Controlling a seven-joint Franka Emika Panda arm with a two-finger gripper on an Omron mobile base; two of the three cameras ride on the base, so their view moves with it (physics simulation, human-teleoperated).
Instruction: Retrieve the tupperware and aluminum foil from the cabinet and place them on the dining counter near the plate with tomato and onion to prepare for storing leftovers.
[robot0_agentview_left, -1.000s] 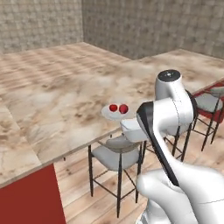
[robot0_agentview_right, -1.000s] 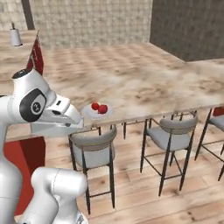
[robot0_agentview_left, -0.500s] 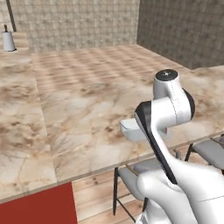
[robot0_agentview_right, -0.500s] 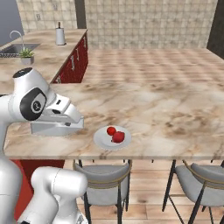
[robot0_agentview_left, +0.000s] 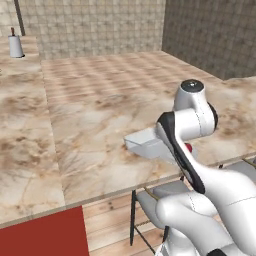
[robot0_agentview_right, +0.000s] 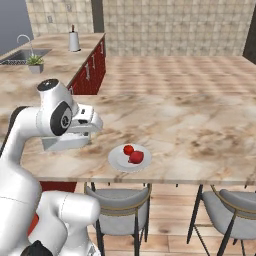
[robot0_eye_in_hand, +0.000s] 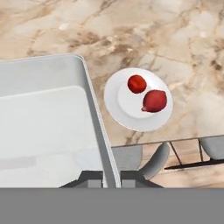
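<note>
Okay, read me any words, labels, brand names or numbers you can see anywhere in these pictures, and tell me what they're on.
None: no readable text in any view.
The tupperware held in the hand is plain grey-white.
The plate and the dining counter carry no print.
The paper towel roll on the far counter shows no label.

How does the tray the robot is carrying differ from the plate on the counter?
The tray is squarish with a raised rim and rounded corners; the plate is round and nearly flat. The tray is empty, while the plate carries a tomato and a red onion. The tray is held off the counter with the claw pinching its rim, whereas the plate rests on the counter near its edge. Both are pale and look about equally wide.
</note>
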